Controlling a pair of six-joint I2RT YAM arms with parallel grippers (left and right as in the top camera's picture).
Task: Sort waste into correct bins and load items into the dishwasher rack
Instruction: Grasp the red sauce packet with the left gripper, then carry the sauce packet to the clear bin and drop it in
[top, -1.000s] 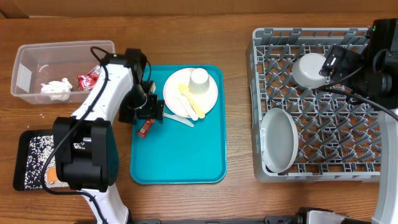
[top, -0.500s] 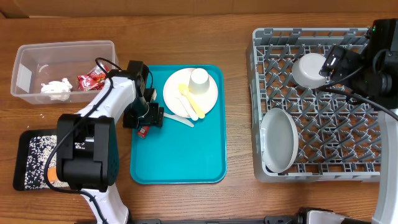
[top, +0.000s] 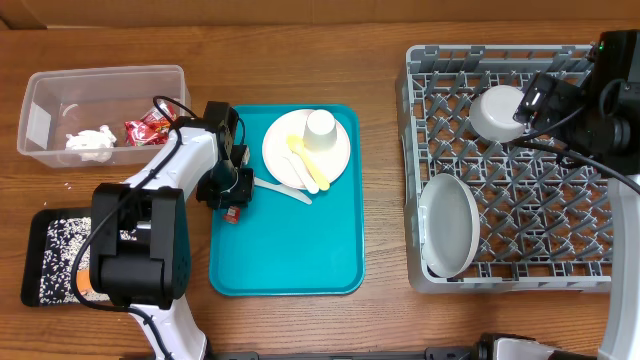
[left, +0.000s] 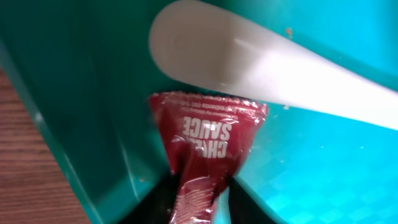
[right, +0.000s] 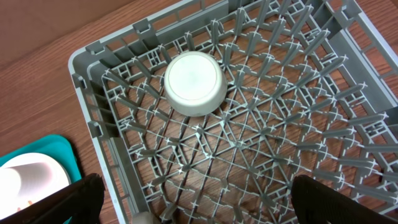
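A crinkled dark-red sauce wrapper (left: 205, 140), printed with white lettering, was being pinched at its narrow end by the left gripper (left: 200, 202), the jaws still closing on it. It was seen on the teal tray (top: 290, 250) by the tray's left rim, left of the bench's middle, beside a white knife (left: 267, 59). The right gripper (right: 199, 208) was held wide open and empty over the dishwasher rack (right: 280, 130) by the bench's right edge.

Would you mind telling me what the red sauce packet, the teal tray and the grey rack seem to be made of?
Red sauce packet: thin glossy film, plastic or foil laminate probably; it creases and has a crimped seal.
Teal tray: moulded plastic, apparently; soft sheen, fine-textured base, raised rim.
Grey rack: matte rigid plastic, likely; moulded lattice of pegs.
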